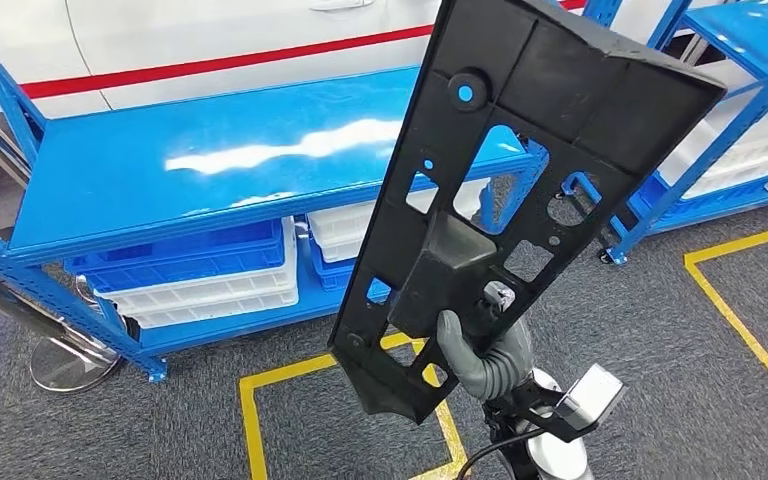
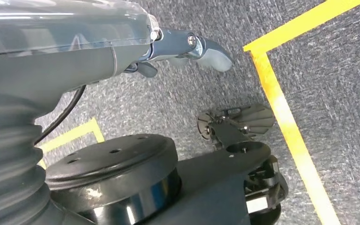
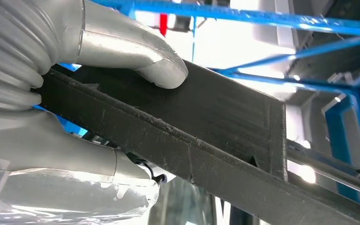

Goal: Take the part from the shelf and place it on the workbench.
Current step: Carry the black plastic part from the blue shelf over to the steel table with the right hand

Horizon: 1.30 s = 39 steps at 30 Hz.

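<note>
A long black plastic part (image 1: 520, 170) with several cut-outs stands tilted in the air in front of the blue shelf (image 1: 210, 160). My right hand (image 1: 482, 358) grips it near its lower end, from behind. In the right wrist view the part (image 3: 225, 122) runs across as a dark ribbed bar, with the right hand (image 3: 37, 70) clamped over it and the thumb (image 3: 159, 70) pressed on its flat face. My left hand (image 2: 201, 47) hangs low over the grey carpet, holding nothing, with a finger stretched out.
White and blue bins (image 1: 210, 280) sit on the shelf's lower level. A second blue shelf (image 1: 750, 100) with white trays stands at the right. Yellow tape squares (image 1: 260, 400) mark the carpet. A round metal base (image 1: 70, 360) stands by the shelf's left leg.
</note>
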Tool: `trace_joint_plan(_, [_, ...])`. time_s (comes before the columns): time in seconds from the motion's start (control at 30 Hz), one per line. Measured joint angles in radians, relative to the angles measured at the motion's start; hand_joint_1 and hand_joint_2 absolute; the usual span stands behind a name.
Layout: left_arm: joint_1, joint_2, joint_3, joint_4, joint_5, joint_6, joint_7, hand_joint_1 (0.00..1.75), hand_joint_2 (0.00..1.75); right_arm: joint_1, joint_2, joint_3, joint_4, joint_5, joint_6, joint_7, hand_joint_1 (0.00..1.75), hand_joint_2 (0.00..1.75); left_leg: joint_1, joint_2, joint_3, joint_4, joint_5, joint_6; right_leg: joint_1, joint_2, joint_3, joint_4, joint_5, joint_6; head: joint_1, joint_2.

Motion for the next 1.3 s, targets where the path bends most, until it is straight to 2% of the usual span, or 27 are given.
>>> trace_joint_plan(0.03, [0.0, 0.002, -0.001, 0.0, 0.002, 0.002, 0.0, 0.0, 1.75, 0.0, 0.002, 0.0, -0.004, 0.001, -0.002, -0.001, 1.75, 1.75, -0.001, 0.007, -0.002, 0.001, 0.005, -0.006, 0.005, -0.006, 0.017, -0.031, -0.008, -0.007, 0.0, 0.0])
trace_joint_plan(0.1, [0.0, 0.009, -0.002, 0.0, 0.009, 0.009, 0.002, 0.0, 1.75, 0.002, 0.006, -0.001, -0.01, 0.001, -0.001, -0.003, 1.75, 1.75, 0.002, 0.017, -0.005, 0.001, 0.013, -0.019, 0.005, 0.007, 0.009, -0.043, 0.001, -0.023, 0.001, 0.0])
trace_joint_plan(0.13, [0.0, 0.013, -0.002, 0.0, 0.013, 0.012, 0.003, 0.0, 1.75, 0.004, 0.008, -0.001, -0.011, 0.002, 0.0, -0.004, 1.75, 1.75, 0.004, 0.007, -0.01, 0.009, 0.003, -0.026, 0.004, 0.014, 0.002, -0.046, 0.011, -0.032, 0.001, 0.0])
trace_joint_plan(0.2, [0.002, 0.023, -0.001, 0.0, 0.023, 0.015, 0.002, 0.0, 1.75, 0.007, 0.017, -0.002, -0.012, 0.002, 0.002, -0.004, 1.75, 1.75, 0.007, -0.037, -0.033, 0.074, -0.066, -0.037, -0.001, 0.028, -0.019, -0.05, 0.034, -0.048, 0.0, 0.0])
trace_joint_plan(0.27, [0.006, 0.031, 0.002, 0.0, 0.031, 0.012, 0.0, 0.0, 1.75, 0.01, 0.027, -0.002, -0.013, 0.003, 0.002, -0.003, 1.75, 1.75, 0.007, -0.07, -0.068, 0.202, -0.158, -0.041, 0.001, 0.047, -0.048, -0.048, 0.056, -0.055, -0.001, 0.0])
trace_joint_plan(0.3, [0.008, 0.035, 0.004, 0.0, 0.034, 0.011, 0.0, 0.0, 1.75, 0.012, 0.031, -0.002, -0.012, 0.003, 0.0, -0.002, 1.75, 1.75, 0.008, -0.075, -0.076, 0.256, -0.181, -0.042, 0.002, 0.057, -0.064, -0.045, 0.066, -0.056, -0.001, 0.0])
trace_joint_plan(0.33, [0.009, 0.038, 0.006, 0.0, 0.036, 0.01, 0.002, 0.0, 1.75, 0.013, 0.034, -0.002, -0.011, 0.002, -0.002, 0.0, 1.75, 1.75, 0.008, -0.077, -0.071, 0.28, -0.182, -0.042, 0.003, 0.067, -0.079, -0.041, 0.076, -0.055, -0.001, 0.0])
trace_joint_plan(0.37, [0.008, 0.04, 0.007, 0.0, 0.037, 0.009, 0.004, 0.0, 1.75, 0.014, 0.036, -0.002, -0.009, 0.0, -0.004, 0.001, 1.75, 1.75, 0.009, -0.078, -0.049, 0.265, -0.162, -0.042, 0.003, 0.077, -0.094, -0.036, 0.085, -0.053, -0.001, 0.0])
trace_joint_plan(0.43, [0.007, 0.042, 0.007, 0.0, 0.034, 0.011, 0.008, 0.0, 1.75, 0.014, 0.039, -0.002, -0.004, -0.01, -0.006, 0.002, 1.75, 1.75, 0.011, -0.095, 0.039, 0.143, -0.116, -0.035, 0.003, 0.096, -0.122, -0.025, 0.1, -0.046, -0.001, 0.0])
trace_joint_plan(0.5, [0.006, 0.042, 0.007, 0.0, 0.027, 0.014, 0.009, 0.0, 1.75, 0.013, 0.041, -0.005, -0.001, -0.025, -0.007, 0.002, 1.75, 1.75, 0.011, -0.124, 0.114, 0.021, -0.108, -0.027, 0.004, 0.111, -0.141, -0.015, 0.114, -0.036, -0.001, 0.0])
trace_joint_plan(0.53, [0.006, 0.041, 0.007, 0.0, 0.024, 0.015, 0.008, 0.0, 1.75, 0.013, 0.041, -0.008, 0.0, -0.032, -0.008, 0.002, 1.75, 1.75, 0.01, -0.133, 0.127, -0.005, -0.114, -0.023, 0.004, 0.118, -0.146, -0.013, 0.122, -0.03, -0.001, 0.0])
trace_joint_plan(0.6, [0.006, 0.039, 0.007, 0.0, 0.018, 0.017, 0.008, 0.0, 1.75, 0.016, 0.042, -0.019, 0.002, -0.043, -0.009, 0.003, 1.75, 1.75, 0.009, -0.125, 0.122, -0.011, -0.105, -0.013, 0.004, 0.131, -0.151, -0.016, 0.138, -0.016, -0.001, 0.0])
trace_joint_plan(0.67, [0.004, 0.035, 0.005, 0.0, 0.012, 0.017, 0.011, 0.0, 1.75, 0.022, 0.042, -0.032, 0.003, -0.048, -0.014, 0.005, 1.75, 1.75, 0.012, -0.106, 0.11, -0.016, -0.087, 0.002, 0.004, 0.115, -0.165, 0.005, 0.113, -0.007, 0.0, 0.0])
trace_joint_plan(0.73, [0.004, 0.031, 0.004, 0.0, 0.008, 0.017, 0.021, 0.0, 1.75, 0.032, 0.042, -0.042, 0.005, -0.044, -0.022, 0.012, 1.75, 1.75, 0.012, -0.084, 0.09, -0.017, -0.066, 0.013, 0.0, 0.079, -0.198, 0.098, 0.022, -0.001, 0.003, 0.0])
trace_joint_plan(0.77, [0.006, 0.03, 0.003, 0.0, 0.008, 0.016, 0.027, 0.0, 1.75, 0.038, 0.042, -0.044, 0.006, -0.039, -0.026, 0.016, 1.75, 1.75, 0.01, -0.073, 0.078, -0.016, -0.057, 0.015, -0.001, 0.069, -0.216, 0.163, -0.026, 0.004, 0.003, 0.0])
trace_joint_plan(0.8, [0.008, 0.028, 0.003, 0.0, 0.01, 0.017, 0.034, 0.0, 1.75, 0.045, 0.042, -0.045, 0.009, -0.034, -0.027, 0.019, 1.75, 1.75, 0.009, -0.062, 0.064, -0.015, -0.048, 0.015, -0.004, 0.064, -0.229, 0.226, -0.056, 0.008, 0.004, 0.0])
trace_joint_plan(0.83, [0.009, 0.026, 0.003, 0.0, 0.016, 0.019, 0.04, 0.0, 1.75, 0.052, 0.041, -0.045, 0.012, -0.031, -0.025, 0.023, 1.75, 1.75, 0.008, -0.05, 0.051, -0.013, -0.04, 0.014, -0.006, 0.061, -0.23, 0.265, -0.063, 0.012, 0.004, 0.0])
trace_joint_plan(0.87, [0.01, 0.022, 0.004, 0.0, 0.022, 0.022, 0.044, 0.0, 1.75, 0.057, 0.041, -0.045, 0.015, -0.029, -0.02, 0.026, 1.75, 1.75, 0.007, -0.039, 0.038, -0.01, -0.033, 0.013, -0.007, 0.059, -0.215, 0.271, -0.05, 0.014, 0.004, 0.0])
trace_joint_plan(0.9, [0.01, 0.018, 0.006, 0.0, 0.032, 0.027, 0.047, 0.0, 1.75, 0.059, 0.041, -0.045, 0.019, -0.03, -0.013, 0.03, 1.75, 1.75, 0.007, -0.029, 0.026, -0.007, -0.027, 0.011, -0.008, 0.054, -0.181, 0.24, -0.025, 0.015, 0.004, 0.0])
trace_joint_plan(0.93, [0.01, 0.012, 0.01, 0.0, 0.042, 0.033, 0.046, 0.0, 1.75, 0.059, 0.041, -0.045, 0.024, -0.035, -0.003, 0.033, 1.75, 1.75, 0.006, -0.021, 0.016, -0.003, -0.021, 0.008, -0.009, 0.045, -0.131, 0.178, -0.002, 0.013, 0.003, 0.0])
trace_joint_plan(0.97, [0.01, 0.005, 0.014, 0.0, 0.052, 0.04, 0.042, 0.0, 1.75, 0.054, 0.041, -0.045, 0.031, -0.043, 0.007, 0.036, 1.75, 1.75, 0.005, -0.015, 0.008, 0.0, -0.017, 0.004, -0.006, 0.031, -0.075, 0.1, 0.005, 0.01, 0.004, 0.0])
trace_joint_plan(1.03, [0.009, -0.011, 0.023, 0.0, 0.067, 0.051, 0.027, 0.0, 1.75, 0.037, 0.041, -0.046, 0.053, -0.064, 0.028, 0.038, 1.75, 1.75, 0.003, -0.003, 0.001, 0.004, -0.006, -0.006, 0.002, 0.011, -0.006, -0.008, -0.002, -0.005, 0.003, 0.0])
trace_joint_plan(1.07, [0.009, -0.018, 0.027, 0.0, 0.071, 0.053, 0.018, 0.0, 1.75, 0.027, 0.041, -0.046, 0.067, -0.072, 0.035, 0.038, 1.75, 1.75, 0.003, 0.003, 0.0, 0.003, 0.0, -0.012, 0.007, 0.009, 0.002, -0.029, -0.007, -0.013, 0.003, 0.0])
trace_joint_plan(1.13, [0.01, -0.028, 0.031, 0.0, 0.072, 0.049, 0.002, 0.0, 1.75, 0.015, 0.041, -0.047, 0.091, -0.079, 0.04, 0.038, 1.75, 1.75, 0.005, 0.008, -0.003, 0.002, 0.009, -0.025, 0.007, 0.019, -0.009, -0.038, 0.009, -0.031, 0.005, 0.0])
trace_joint_plan(1.2, [0.012, -0.033, 0.033, 0.0, 0.068, 0.044, -0.01, 0.0, 1.75, 0.008, 0.041, -0.047, 0.111, -0.08, 0.028, 0.036, 1.75, 1.75, 0.007, -0.022, -0.022, 0.039, -0.036, -0.036, 0.002, 0.03, -0.027, -0.045, 0.033, -0.049, 0.004, 0.0])
trace_joint_plan(1.27, [0.017, -0.034, 0.033, 0.0, 0.06, 0.041, -0.017, 0.0, 1.75, 0.003, 0.041, -0.047, 0.129, -0.078, -0.001, 0.031, 1.75, 1.75, 0.009, -0.062, -0.056, 0.148, -0.132, -0.04, 0.003, 0.044, -0.054, -0.046, 0.056, -0.059, 0.003, 0.0])
trace_joint_plan(1.3, [0.019, -0.035, 0.033, 0.0, 0.056, 0.039, -0.018, 0.0, 1.75, 0.003, 0.041, -0.048, 0.137, -0.077, -0.016, 0.028, 1.75, 1.75, 0.009, -0.07, -0.07, 0.212, -0.169, -0.041, 0.005, 0.052, -0.069, -0.044, 0.066, -0.061, 0.003, 0.0])
